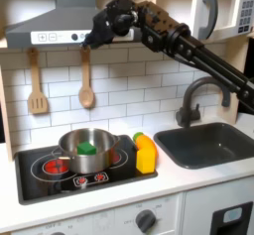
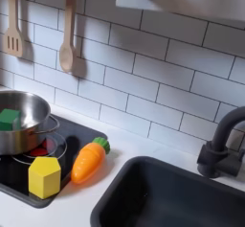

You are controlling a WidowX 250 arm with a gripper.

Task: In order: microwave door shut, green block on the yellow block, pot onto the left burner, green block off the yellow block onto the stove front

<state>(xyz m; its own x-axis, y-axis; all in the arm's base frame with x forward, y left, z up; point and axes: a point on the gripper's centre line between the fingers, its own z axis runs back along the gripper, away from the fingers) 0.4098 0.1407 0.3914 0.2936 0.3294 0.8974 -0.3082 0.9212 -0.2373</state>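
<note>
Microwave door (image 1: 217, 11), white with a grey vertical handle, sits at the first exterior view's upper right, above the dark grey sink basin (image 1: 206, 143) and its curved grey tap (image 1: 201, 92). Across it reaches the black robot arm (image 1: 189, 49), stretched from the first exterior view's right toward the grey range hood (image 1: 55, 31); its black gripper (image 1: 92, 33) hangs high over the cooktop, well above the pot, and whether its jaws are apart or together cannot be told. On the glossy black cooktop (image 1: 40, 182) stands the shiny round steel pot (image 1: 87, 149), resting between the red ringed burners (image 1: 57, 166). Two wooden utensils (image 2: 67, 34) hang on the white tiled wall. An orange toy carrot (image 2: 88, 161) with a green top lies on the cooktop's edge beside the yellow rectangular block (image 2: 44, 176), which stands upright just in front of the pot. Inside the pot rests the small bright green block (image 2: 10, 119).
</note>
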